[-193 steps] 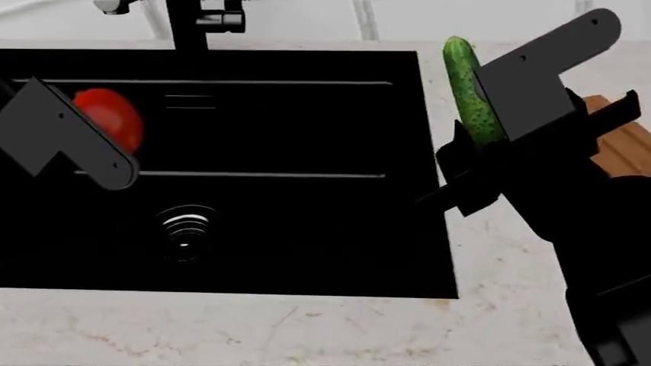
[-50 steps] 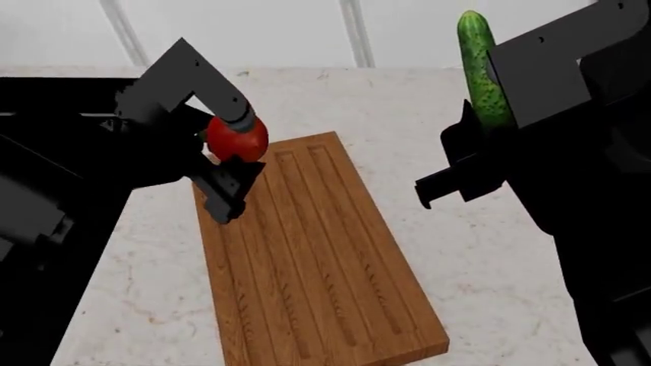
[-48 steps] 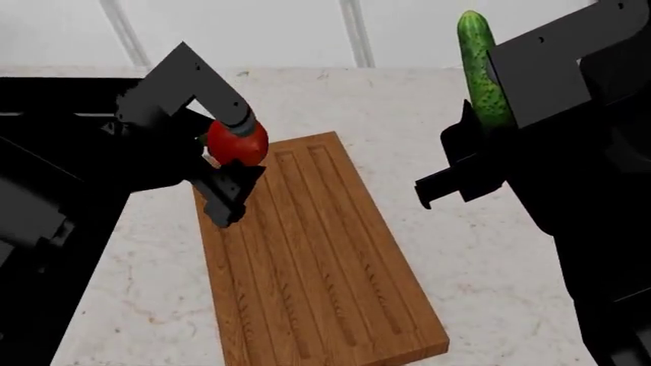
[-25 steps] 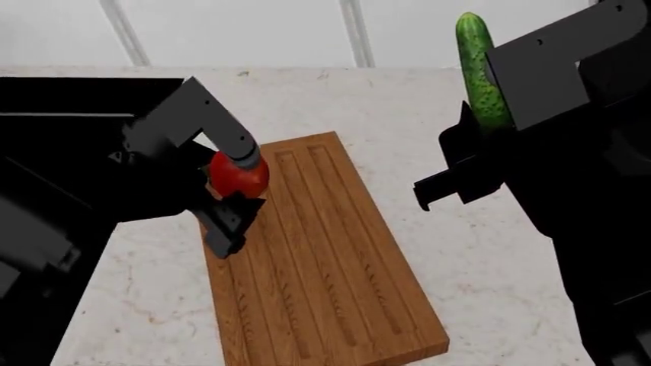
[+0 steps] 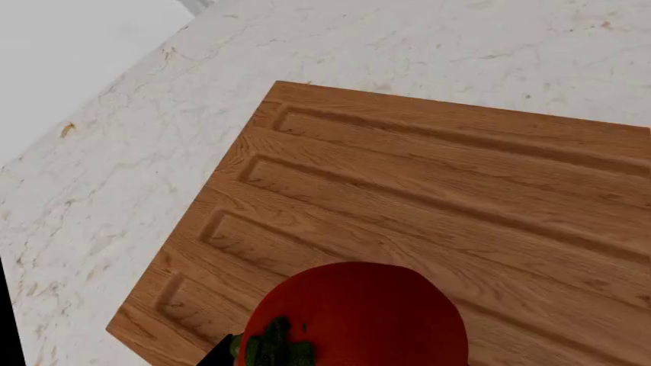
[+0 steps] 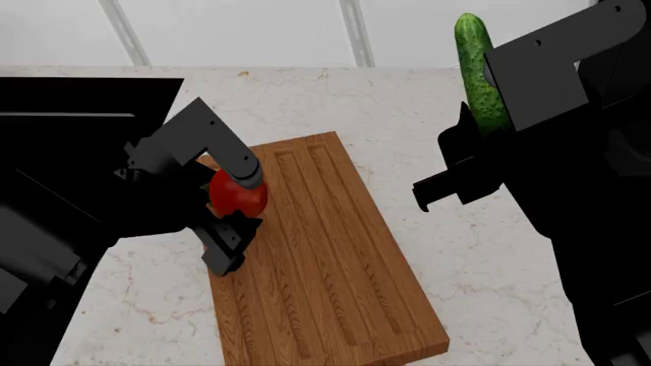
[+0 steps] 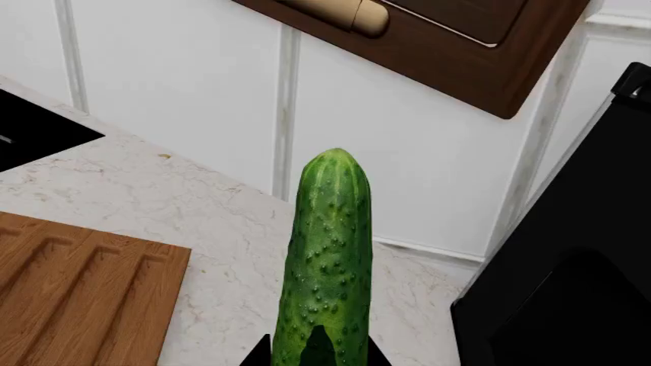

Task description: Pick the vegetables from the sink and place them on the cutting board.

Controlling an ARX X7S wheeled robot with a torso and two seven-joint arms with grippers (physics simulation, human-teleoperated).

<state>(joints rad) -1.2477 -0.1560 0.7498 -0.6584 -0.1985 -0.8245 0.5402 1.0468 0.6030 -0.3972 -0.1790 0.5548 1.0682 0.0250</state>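
Observation:
My left gripper (image 6: 232, 221) is shut on the round red tomato (image 6: 237, 192) and holds it low over the far-left part of the orange-brown grooved cutting board (image 6: 325, 252). In the left wrist view the tomato (image 5: 356, 316) with its green stem fills the near edge, just above the board (image 5: 428, 191). My right gripper (image 6: 478, 145) is shut on the bumpy dark-green cucumber (image 6: 478, 69), held upright well above the counter to the right of the board. The cucumber (image 7: 328, 259) stands tall in the right wrist view. The black sink (image 6: 61, 114) lies at the left.
The board lies on a pale marble counter (image 6: 447, 252). A white panelled wall (image 6: 254, 30) runs along the back. A brown cabinet with a brass handle (image 7: 407, 30) and a black appliance edge (image 7: 580, 252) show in the right wrist view.
My left gripper has come down and toward me with the tomato, from above the board's far-left corner to low over its left side. The right arm and cucumber have stayed put.

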